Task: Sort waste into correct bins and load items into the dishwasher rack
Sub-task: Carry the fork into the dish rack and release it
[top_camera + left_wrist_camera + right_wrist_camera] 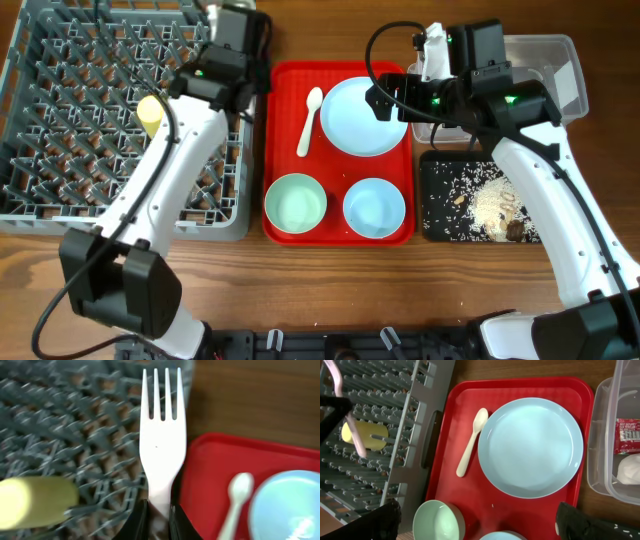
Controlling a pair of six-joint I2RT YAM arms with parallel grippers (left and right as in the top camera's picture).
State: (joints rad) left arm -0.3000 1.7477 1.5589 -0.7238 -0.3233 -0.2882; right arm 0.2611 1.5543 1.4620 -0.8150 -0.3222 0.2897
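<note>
Left gripper (159,512): clamped on fork (161,450), over rack (60,435) edge.
Right gripper (482,527): spread, empty.
Risk: fork may be dropped outside rack — thin grip.

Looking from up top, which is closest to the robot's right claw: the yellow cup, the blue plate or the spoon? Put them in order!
1. Light-blue plate, on the red tray, partly under the right gripper.
2. Spoon, on the tray, left of the plate.
3. Yellow cup, far left, in the grey rack.
</note>
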